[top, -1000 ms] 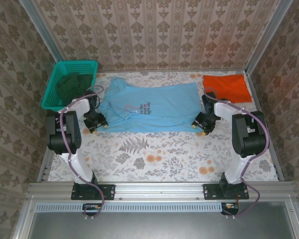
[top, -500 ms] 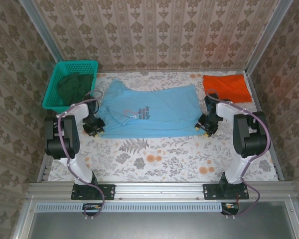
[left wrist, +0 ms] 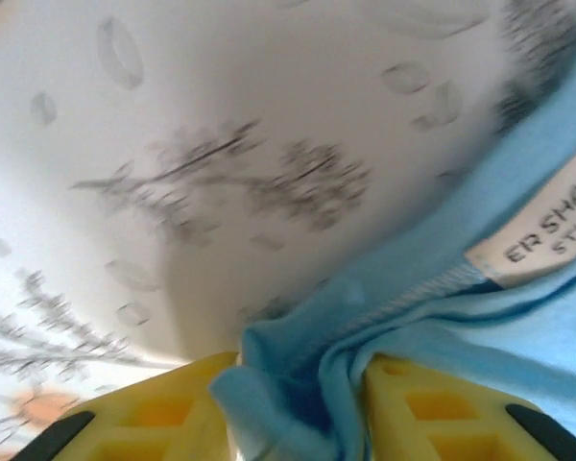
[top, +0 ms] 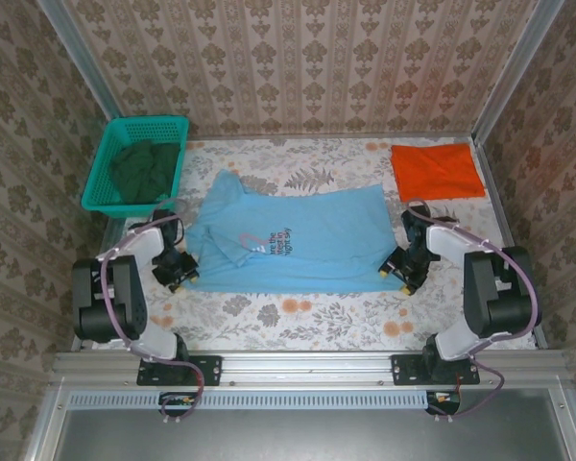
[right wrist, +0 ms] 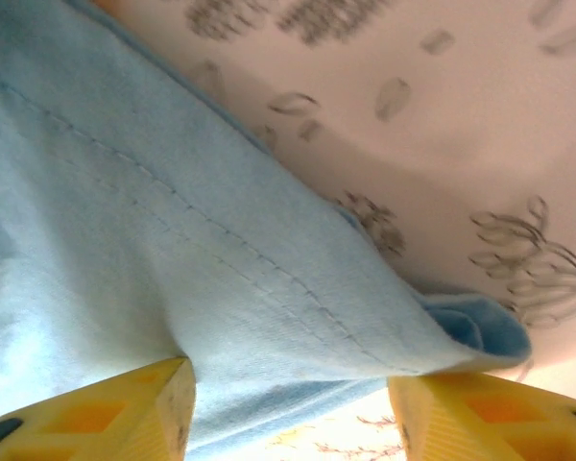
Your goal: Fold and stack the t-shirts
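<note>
Left gripper [top: 180, 271] sits at the left end of a soft light-blue t-shirt [top: 307, 240] with dark lettering on its chest, close to the table's left edge. Seen from its wrist, this gripper [left wrist: 302, 389] is pinching a bunched fold of the cloth: the fabric fills the gap between the two yellow plastic fingers [left wrist: 163, 408] and touches both. Just beside the pinched fold, a white woven neck label [left wrist: 542, 240] with dark letters lies on the collar seam.

The right gripper [top: 403, 273] is at the opposite end of the same shirt, toward the table's right edge. In its wrist view the gripper [right wrist: 290, 384] has its yellow fingers [right wrist: 115, 408] spread well apart. The double-stitched hem of the light-blue t-shirt [right wrist: 173, 240] lies across the gap between them, and a folded corner curls up beside the right finger; the jaws are not pressed together on it.

The light-blue t-shirt lies spread out, chest up, across the middle of the floral-patterned table [top: 298, 312], collar end to the left and hem to the right. A plain bright-orange t-shirt [top: 438, 170], folded into a flat rectangle, rests at the far right corner, apart from the blue one. At the far left corner stands a teal plastic mesh basket [top: 149, 121] holding a crumpled dark green cloth [top: 142, 168]
</note>
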Motion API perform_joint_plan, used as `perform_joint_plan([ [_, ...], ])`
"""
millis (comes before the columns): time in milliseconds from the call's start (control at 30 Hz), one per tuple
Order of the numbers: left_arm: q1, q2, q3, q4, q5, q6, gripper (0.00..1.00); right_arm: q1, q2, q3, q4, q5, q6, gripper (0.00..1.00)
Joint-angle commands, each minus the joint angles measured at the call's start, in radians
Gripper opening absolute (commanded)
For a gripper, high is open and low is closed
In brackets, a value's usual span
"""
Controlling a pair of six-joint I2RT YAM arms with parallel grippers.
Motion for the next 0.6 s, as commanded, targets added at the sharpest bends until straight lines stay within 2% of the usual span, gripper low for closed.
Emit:
perform_joint_plan([
  [0, 0.044, -0.065, 0.005, -0.078, -0.063, -0.023, 0.46, -0.013, -0.047, -0.057, -0.073, 0.038, 0.031, 0.66],
  [133, 0.048, -0.146, 0.084, -0.152, -0.079, -0.023, 0.58, -0.013, -0.138, -0.021, -0.107, 0.039, 0.041, 0.7],
  [233, 0.006, -0.209, 0.154, -0.19, -0.085, -0.014, 0.58, -0.013, -0.227, 0.026, -0.126, 0.048, 0.04, 0.71],
  [367, -0.125, -0.22, 0.223, -0.195, -0.049, 0.006, 0.54, -0.013, -0.284, 0.073, -0.151, 0.094, 0.038, 0.7],
  [433, -0.208, -0.192, 0.229, -0.17, -0.004, 0.023, 0.46, -0.013, -0.285, 0.085, -0.133, 0.116, 0.021, 0.59],
  [567, -0.315, -0.134, 0.171, -0.071, 0.1, 0.008, 0.29, -0.013, -0.188, 0.129, -0.085, 0.082, -0.023, 0.23],
])
